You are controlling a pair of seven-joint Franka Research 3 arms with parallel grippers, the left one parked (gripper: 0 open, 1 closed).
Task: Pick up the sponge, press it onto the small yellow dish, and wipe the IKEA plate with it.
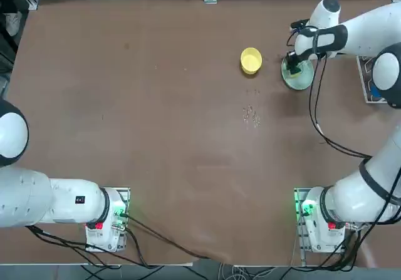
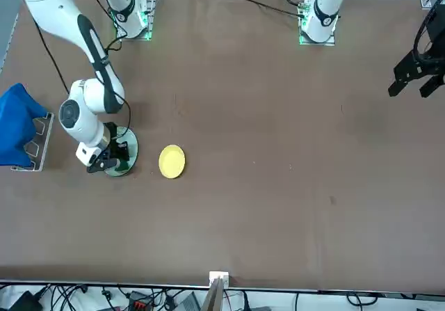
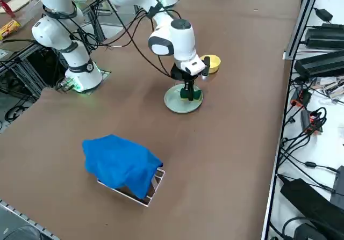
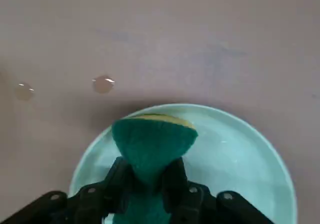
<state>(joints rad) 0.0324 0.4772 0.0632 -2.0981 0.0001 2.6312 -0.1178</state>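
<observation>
Sponge: the dark green scouring face [image 4: 152,144] shows with a thin yellow foam edge, pinched in at the middle; located over the pale plate, within its rim.
Right gripper: [image 4: 152,176] clenched on the sponge, one finger on each side; over the plate.
IKEA plate: round, pale mint [image 4: 235,159], flat on the table beneath the sponge.
Yellow dish: small, round [image 1: 251,60], on the table near the plate, apart from it; on the plate's left in the top view.
Droplets: several [image 1: 251,116] on the brown table [image 1: 169,129], near the dish, toward the arm bases.
Blue cloth: draped [image 3: 121,164] over a wire rack [image 3: 153,189], apart from the plate.
</observation>
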